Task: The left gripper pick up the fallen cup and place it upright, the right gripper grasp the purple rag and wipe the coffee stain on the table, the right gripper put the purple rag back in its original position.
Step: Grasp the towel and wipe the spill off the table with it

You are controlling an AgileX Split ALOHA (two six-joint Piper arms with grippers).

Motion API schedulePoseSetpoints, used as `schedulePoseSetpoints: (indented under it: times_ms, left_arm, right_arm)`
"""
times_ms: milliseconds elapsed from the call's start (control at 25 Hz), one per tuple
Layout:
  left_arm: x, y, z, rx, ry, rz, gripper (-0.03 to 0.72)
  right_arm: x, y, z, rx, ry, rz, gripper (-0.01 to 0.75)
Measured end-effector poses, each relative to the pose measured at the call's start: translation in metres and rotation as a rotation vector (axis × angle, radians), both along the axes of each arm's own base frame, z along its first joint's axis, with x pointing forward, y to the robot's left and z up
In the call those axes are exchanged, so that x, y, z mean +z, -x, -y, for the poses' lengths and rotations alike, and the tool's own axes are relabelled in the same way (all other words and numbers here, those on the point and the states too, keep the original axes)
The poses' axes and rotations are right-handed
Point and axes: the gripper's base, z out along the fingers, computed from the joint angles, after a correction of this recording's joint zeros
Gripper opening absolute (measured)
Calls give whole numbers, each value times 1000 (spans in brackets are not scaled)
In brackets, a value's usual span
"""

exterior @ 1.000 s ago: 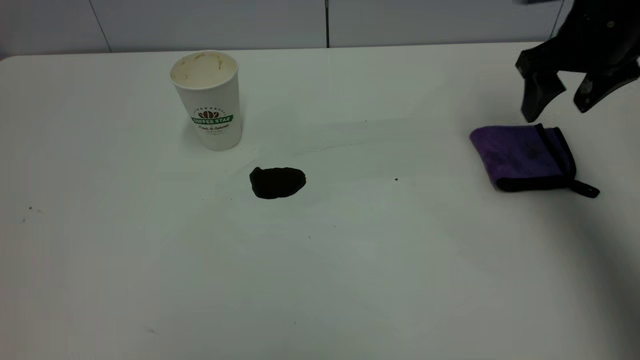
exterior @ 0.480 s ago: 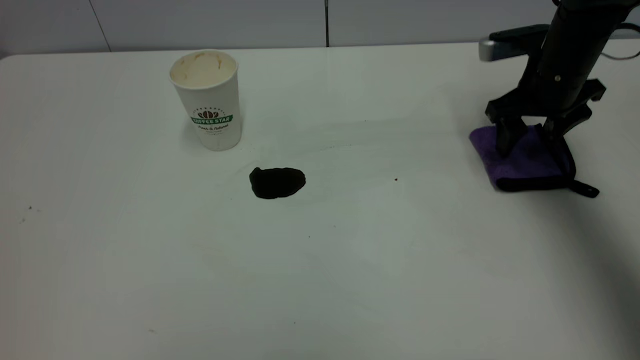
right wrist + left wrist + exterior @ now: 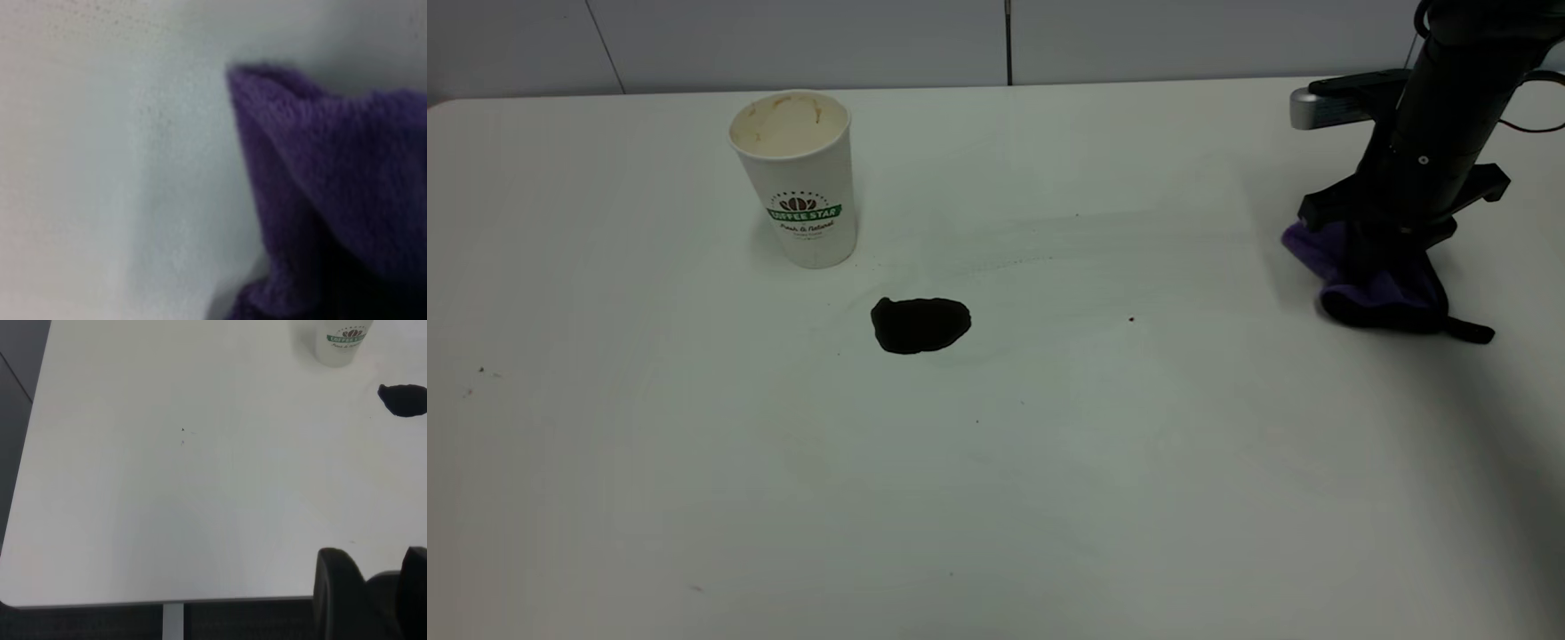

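The white cup (image 3: 796,178) stands upright on the table (image 3: 694,444) at the back left, its stained inside showing. A glossy dark coffee stain (image 3: 920,324) lies just in front of it, to the right. At the far right my right gripper (image 3: 1376,258) points down and is shut on the purple rag (image 3: 1392,293), which is bunched up under it; the rag (image 3: 333,173) fills the right half of the right wrist view. My left gripper (image 3: 373,555) hangs open over the table's near left edge, well away from the cup (image 3: 341,340) and the stain (image 3: 403,399).
A black strap (image 3: 1467,333) of the rag trails on the table to the right. Tiny dark specks (image 3: 1131,318) dot the white surface. A grey wall runs behind the table's far edge (image 3: 1005,82).
My right gripper came down onto the flat rag and shut on it. The rag is now gathered into a bunch. The cup and the stain have not moved.
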Motion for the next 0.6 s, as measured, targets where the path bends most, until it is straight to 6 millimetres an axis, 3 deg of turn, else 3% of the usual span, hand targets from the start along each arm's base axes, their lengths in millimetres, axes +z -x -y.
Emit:
schedulePoseSetpoints:
  times_ms: [80, 240, 400, 600]
  left_arm:
    - [0, 0, 0, 0, 0, 0, 240]
    - [0, 0, 0, 0, 0, 0, 240]
    - [0, 0, 0, 0, 0, 0, 240]
    - [0, 0, 0, 0, 0, 0, 240]
  right_arm:
    - [0, 1, -5, 38, 9, -2, 68]
    - [6, 3, -27, 114, 14, 6, 62]
    - [17, 13, -80, 156, -76, -9, 61]
    - [52, 16, -157, 262, -199, 20, 61]
